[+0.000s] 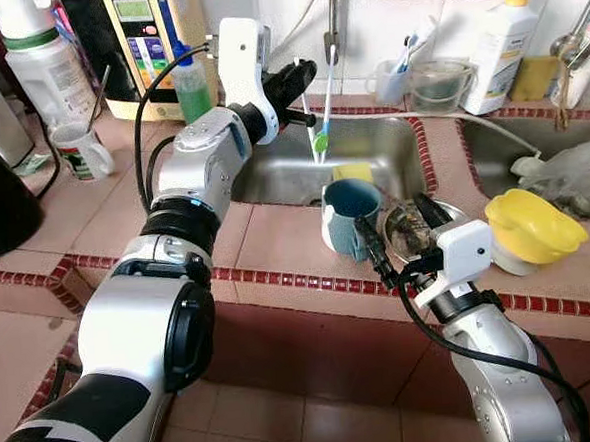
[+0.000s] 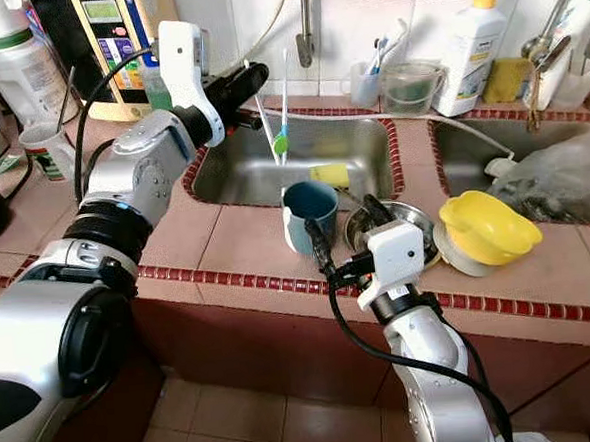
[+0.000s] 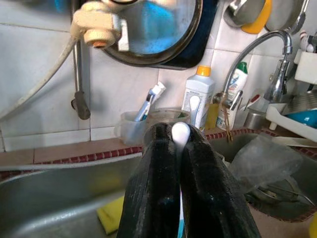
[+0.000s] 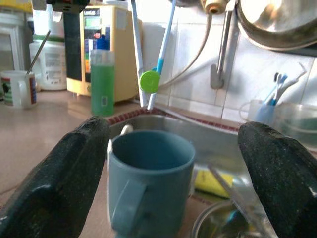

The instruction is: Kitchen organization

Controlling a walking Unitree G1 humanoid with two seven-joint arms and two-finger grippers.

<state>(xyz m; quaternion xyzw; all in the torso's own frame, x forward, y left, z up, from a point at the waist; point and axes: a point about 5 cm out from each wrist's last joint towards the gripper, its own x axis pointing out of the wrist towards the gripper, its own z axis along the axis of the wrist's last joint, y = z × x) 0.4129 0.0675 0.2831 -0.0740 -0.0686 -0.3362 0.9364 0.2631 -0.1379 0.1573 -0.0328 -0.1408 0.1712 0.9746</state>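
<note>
left gripper (image 1: 304,78) clamped on joined chopsticks (image 1: 321,119) over sink (image 1: 390,140); right gripper (image 1: 401,237) fingers wide apart facing blue mug (image 1: 351,216) nr sink front edge. lower chopsticks vertical into mug, steady mug w/ right.

The worktop (image 1: 276,242) is tiled salmon pink, edged with a strip of small dark red tiles. The mug (image 1: 353,217) is dusty blue. The joined chopsticks are white and blue with a green round joint. Both claws, left (image 1: 301,77) and right (image 1: 401,237), are black on silver arms. The sponge (image 1: 353,171) in the steel sink (image 1: 282,177) is yellow, as is the bowl (image 1: 531,227). The soap bottle (image 1: 191,87) is green, blue-capped. The wall tiles are white.
</note>
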